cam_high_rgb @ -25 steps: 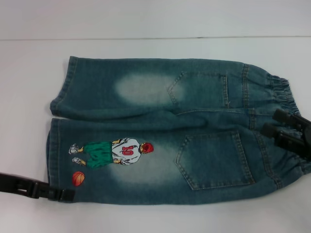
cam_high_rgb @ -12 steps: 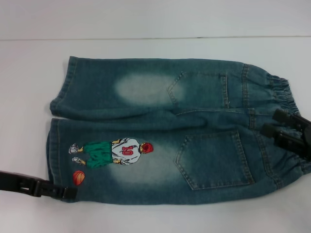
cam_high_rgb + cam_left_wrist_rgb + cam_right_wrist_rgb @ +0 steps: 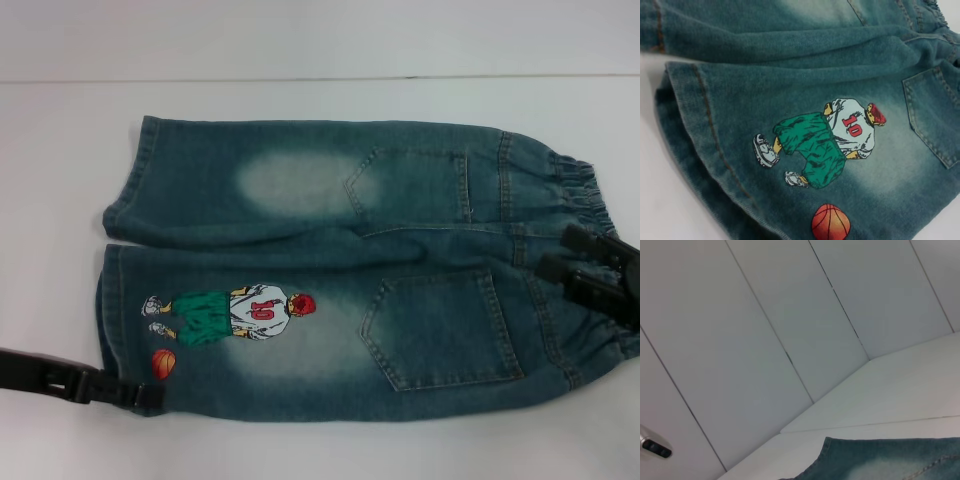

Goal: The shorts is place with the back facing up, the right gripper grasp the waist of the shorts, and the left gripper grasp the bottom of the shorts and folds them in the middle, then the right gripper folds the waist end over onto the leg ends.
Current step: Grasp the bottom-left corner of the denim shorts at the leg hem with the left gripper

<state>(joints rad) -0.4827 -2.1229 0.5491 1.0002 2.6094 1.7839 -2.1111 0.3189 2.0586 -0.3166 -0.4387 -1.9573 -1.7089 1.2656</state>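
From the head view, the faded blue-green denim shorts [image 3: 340, 270] lie flat, back pockets up, on the white counter [image 3: 60, 150]; the black left tool [image 3: 150, 397] reaches the near leg hem [image 3: 108, 320] beside the embroidered orange ball [image 3: 162, 362], though I cannot tell whether it has closed, and the black right tool [image 3: 560, 252] sits spread open over the puckered elastic waistband [image 3: 580, 200]. The left wrist view alone gives the basketball player [image 3: 822, 142] in fine detail, with no fingers visible. The right wrist view alone shows grey wall panels [image 3: 765, 330] and one denim corner.
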